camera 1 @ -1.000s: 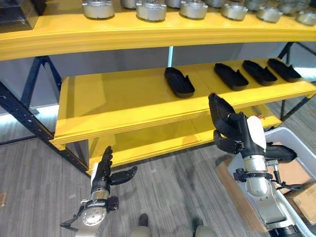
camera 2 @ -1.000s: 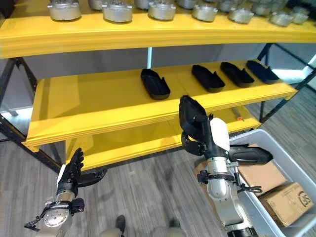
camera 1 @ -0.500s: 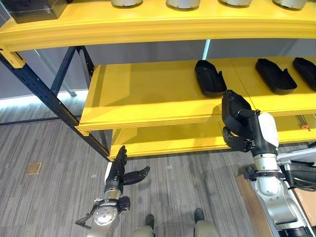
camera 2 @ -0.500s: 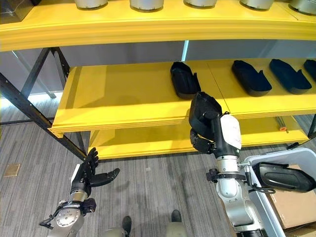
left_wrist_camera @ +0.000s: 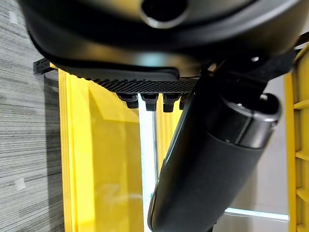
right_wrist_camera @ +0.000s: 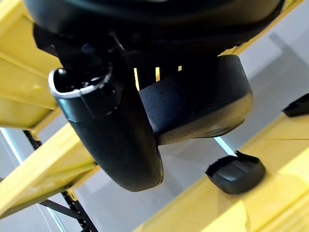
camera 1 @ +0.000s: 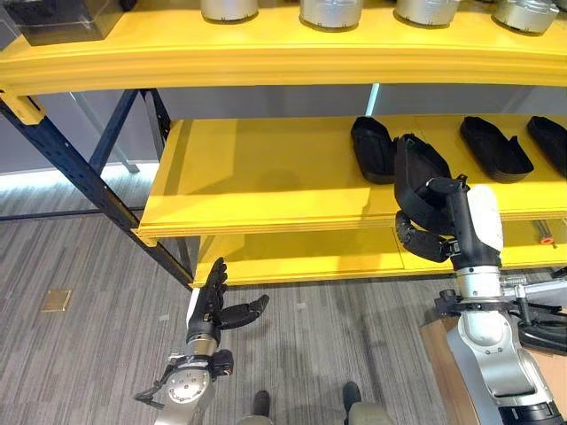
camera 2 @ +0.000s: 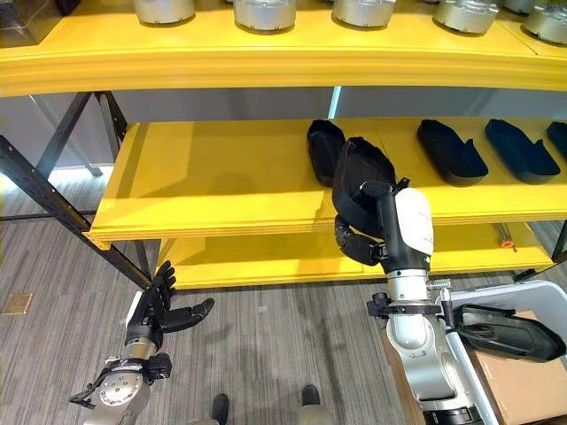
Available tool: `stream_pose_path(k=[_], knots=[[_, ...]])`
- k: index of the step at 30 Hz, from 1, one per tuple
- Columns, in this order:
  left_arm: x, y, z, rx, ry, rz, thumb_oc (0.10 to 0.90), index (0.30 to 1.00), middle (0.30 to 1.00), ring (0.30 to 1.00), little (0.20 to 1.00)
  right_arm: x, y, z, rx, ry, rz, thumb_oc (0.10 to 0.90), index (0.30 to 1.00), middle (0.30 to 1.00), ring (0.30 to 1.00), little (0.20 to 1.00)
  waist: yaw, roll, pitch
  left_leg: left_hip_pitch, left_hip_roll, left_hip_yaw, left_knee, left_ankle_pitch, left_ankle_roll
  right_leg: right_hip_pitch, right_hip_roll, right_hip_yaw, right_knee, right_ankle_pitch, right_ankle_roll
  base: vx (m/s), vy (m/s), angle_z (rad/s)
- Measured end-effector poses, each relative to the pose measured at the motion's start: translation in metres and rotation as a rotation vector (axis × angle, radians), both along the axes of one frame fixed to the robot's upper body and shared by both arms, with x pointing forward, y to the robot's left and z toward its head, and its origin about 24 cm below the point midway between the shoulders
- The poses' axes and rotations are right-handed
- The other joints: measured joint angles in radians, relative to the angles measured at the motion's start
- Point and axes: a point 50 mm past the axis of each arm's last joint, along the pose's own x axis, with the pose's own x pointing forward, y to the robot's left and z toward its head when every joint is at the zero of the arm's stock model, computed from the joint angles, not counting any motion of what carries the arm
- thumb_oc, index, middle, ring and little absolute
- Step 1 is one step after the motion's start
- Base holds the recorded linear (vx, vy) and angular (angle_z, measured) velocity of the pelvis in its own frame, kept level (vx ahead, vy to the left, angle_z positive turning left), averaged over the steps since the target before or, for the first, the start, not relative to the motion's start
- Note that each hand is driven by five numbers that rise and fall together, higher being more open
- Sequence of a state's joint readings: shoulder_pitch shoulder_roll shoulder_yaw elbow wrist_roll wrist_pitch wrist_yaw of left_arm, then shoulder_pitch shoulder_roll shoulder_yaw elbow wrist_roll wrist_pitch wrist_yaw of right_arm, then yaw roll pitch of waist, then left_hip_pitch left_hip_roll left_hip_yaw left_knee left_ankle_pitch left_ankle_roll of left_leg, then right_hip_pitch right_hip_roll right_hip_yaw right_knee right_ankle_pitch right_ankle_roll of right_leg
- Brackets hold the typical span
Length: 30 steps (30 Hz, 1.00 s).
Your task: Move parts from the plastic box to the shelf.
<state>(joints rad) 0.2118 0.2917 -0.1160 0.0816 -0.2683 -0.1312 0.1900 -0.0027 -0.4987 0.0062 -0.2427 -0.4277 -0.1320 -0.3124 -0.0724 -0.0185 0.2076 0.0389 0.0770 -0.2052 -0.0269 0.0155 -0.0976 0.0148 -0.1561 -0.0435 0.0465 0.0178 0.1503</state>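
Observation:
My right hand [camera 1: 431, 241] is shut on a black shoe-shaped part [camera 1: 416, 177], thumb [right_wrist_camera: 116, 140] under it and fingers round its back. It holds the part upright over the front edge of the yellow middle shelf [camera 1: 266, 177], just right of the leftmost black part [camera 1: 372, 149] lying there. Three similar parts [camera 1: 494, 149] [camera 1: 549, 137] lie further right on that shelf. The plastic box [camera 2: 518, 290] stands low on the right with another black part [camera 2: 500, 329] in it. My left hand [camera 1: 213, 310] hangs open near the floor before the bottom shelf.
Round metal parts [camera 1: 332, 11] line the top shelf. A dark blue diagonal brace [camera 1: 80, 177] carries the rack's left end. Cardboard [camera 2: 523, 390] lies in the plastic box beneath the black part. The left half of the middle shelf is bare yellow board.
The view has swung left across the rack. My right hand has lifted the black part higher and closer to the middle shelf's edge. The left hand has kept its pose.

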Motion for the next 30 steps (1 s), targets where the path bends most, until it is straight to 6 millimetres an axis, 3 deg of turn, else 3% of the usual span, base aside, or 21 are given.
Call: stream_pose_path(k=[6, 17, 19, 24, 28, 29, 30], knots=[[0.0, 0.0, 0.0, -0.001, 0.0, -0.002, 0.9, 1.0, 1.0, 1.0, 1.0, 0.007, 0.005, 0.012, -0.051, -0.041, 0.04, 0.4, 0.3, 0.3, 0.3, 0.3, 0.003, 0.01, -0.022, -0.001, 0.01, -0.022, -0.028, 0.025, -0.005, 0.004, 0.008, -0.023, -0.013, 0.007, -0.01, -0.01, -0.027, 0.09], [-0.001, -0.001, -0.001, -0.018, 0.005, -0.016, 0.9, 1.0, 1.0, 1.0, 1.0, 0.041, 0.032, 0.052, -0.269, -0.114, 0.208, 0.4, 0.3, 0.3, 0.3, 0.3, 0.06, 0.04, -0.043, -0.04, 0.034, -0.093, -0.034, 0.042, -0.012, 0.011, 0.038, -0.092, -0.027, 0.008, -0.031, 0.01, -0.082, 0.17], [-0.002, 0.0, -0.001, -0.038, 0.009, -0.011, 0.9, 1.0, 1.0, 1.0, 1.0, 0.042, 0.035, 0.051, -0.279, -0.108, 0.229, 0.4, 0.3, 0.3, 0.3, 0.3, 0.079, 0.043, -0.044, -0.048, 0.043, -0.107, -0.032, 0.044, -0.01, 0.009, 0.048, -0.103, -0.024, 0.003, -0.036, 0.01, -0.172, 0.2], [-0.001, 0.0, -0.001, -0.063, 0.011, -0.023, 0.9, 1.0, 1.0, 1.0, 1.0, 0.049, 0.032, 0.041, -0.331, -0.02, 0.25, 0.4, 0.3, 0.3, 0.3, 0.3, 0.079, 0.049, -0.046, -0.078, 0.064, -0.144, -0.031, 0.047, -0.008, -0.018, 0.073, -0.131, 0.019, -0.029, -0.057, 0.01, -0.193, 0.21], [-0.001, 0.005, -0.001, -0.039, 0.019, -0.026, 0.9, 1.0, 1.0, 1.0, 1.0, 0.05, 0.03, 0.035, -0.354, 0.032, 0.264, 0.4, 0.3, 0.3, 0.3, 0.3, 0.079, 0.049, -0.045, -0.117, 0.082, -0.129, 0.017, 0.053, -0.001, -0.071, 0.1, -0.125, 0.09, -0.063, -0.087, -0.01, -0.204, 0.01], [0.001, 0.005, 0.0, -0.036, 0.014, -0.031, 0.9, 1.0, 1.0, 1.0, 1.0, 0.052, 0.028, 0.033, -0.346, 0.039, 0.26, 0.4, 0.3, 0.3, 0.3, 0.3, 0.081, 0.041, -0.038, -0.153, 0.072, -0.107, 0.085, 0.058, -0.04, -0.091, 0.105, -0.11, 0.121, -0.086, -0.108, -0.12, -0.161, 0.14], [0.004, 0.005, 0.0, -0.04, 0.011, -0.035, 0.9, 1.0, 1.0, 1.0, 1.0, 0.053, 0.026, 0.031, -0.351, 0.058, 0.249, 0.4, 0.3, 0.3, 0.3, 0.3, 0.086, 0.025, -0.031, -0.2, 0.05, -0.086, 0.167, 0.07, -0.045, -0.093, 0.093, -0.107, 0.129, -0.093, -0.118, -0.11, -0.229, 0.13]])
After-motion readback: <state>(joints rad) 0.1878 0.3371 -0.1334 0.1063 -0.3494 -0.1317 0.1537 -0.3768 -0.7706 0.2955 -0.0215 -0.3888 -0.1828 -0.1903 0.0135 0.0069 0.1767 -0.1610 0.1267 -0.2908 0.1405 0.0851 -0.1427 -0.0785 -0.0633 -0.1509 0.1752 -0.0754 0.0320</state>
